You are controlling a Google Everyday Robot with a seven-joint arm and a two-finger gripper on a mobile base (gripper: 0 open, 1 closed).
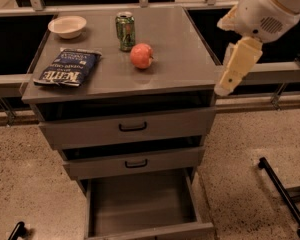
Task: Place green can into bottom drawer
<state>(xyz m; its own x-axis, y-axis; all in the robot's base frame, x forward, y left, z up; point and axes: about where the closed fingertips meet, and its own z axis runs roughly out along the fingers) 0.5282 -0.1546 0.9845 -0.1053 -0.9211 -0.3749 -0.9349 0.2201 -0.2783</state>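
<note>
The green can (125, 31) stands upright at the back middle of the grey cabinet top (180, 59), just behind and left of a red apple (141, 55). The bottom drawer (140, 204) is pulled open at the foot of the cabinet, and its grey inside is bare. The two upper drawers with black handles are slightly ajar. My gripper (235, 69) hangs from the white arm off the cabinet's right edge, well above its top and well to the right of the can. It holds nothing that I can see.
A white bowl (67, 26) sits at the back left of the top and a blue chip bag (66, 67) lies at the front left. Dark windows and a rail run behind. Black base legs (282, 194) lie on the speckled floor at the right.
</note>
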